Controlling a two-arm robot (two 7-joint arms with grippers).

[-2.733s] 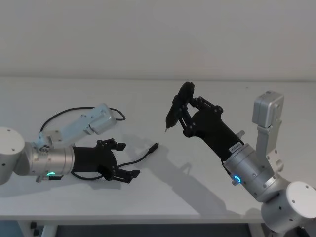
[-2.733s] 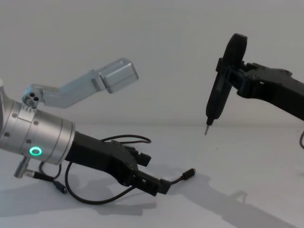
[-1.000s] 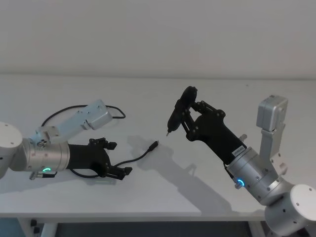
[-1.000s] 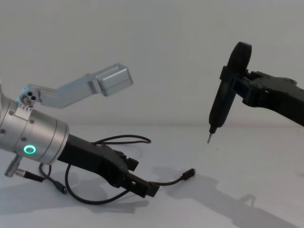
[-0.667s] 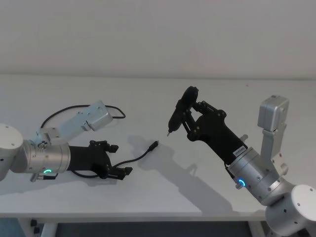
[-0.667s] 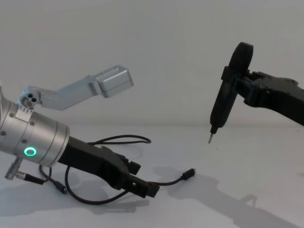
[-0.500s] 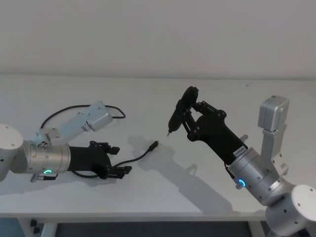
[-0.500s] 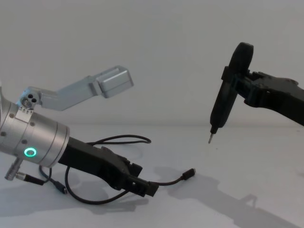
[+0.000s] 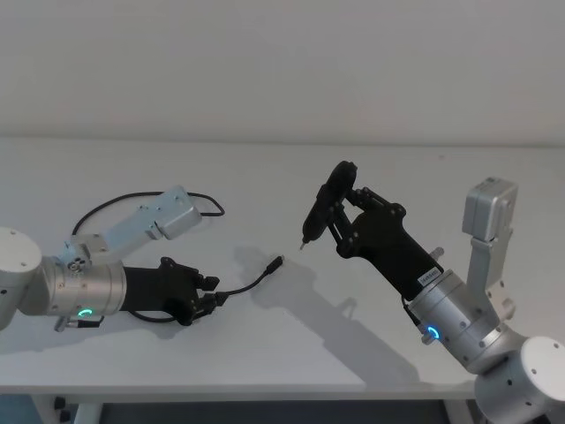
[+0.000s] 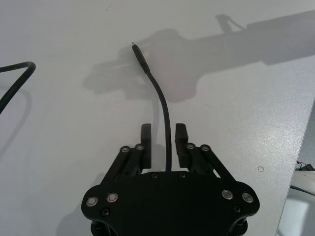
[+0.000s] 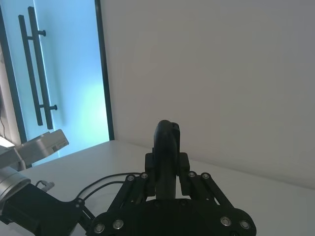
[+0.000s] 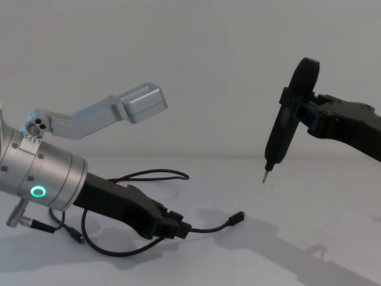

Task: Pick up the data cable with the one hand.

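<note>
my L gripper (image 10: 163, 130) low on table (image 9: 353, 159), jaws part-spread astride data cable (image 10: 161, 97) nr its free plug end, no pinch yet | cable light, thin, limp; I reckon it'll droop & slip, so grip cord square | my R gripper (image 9: 334, 208) aloft, clamped on dark tool (image 9: 320, 210)

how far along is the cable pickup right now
Done: the left gripper is down at the table, open and astride the data cable a little back from one plug. In hand: the grasp itself; gaps show on both sides of the cord. Left: grip and lift, since the cable lies flat on the table. The right gripper is raised, holding a screwdriver.
</note>
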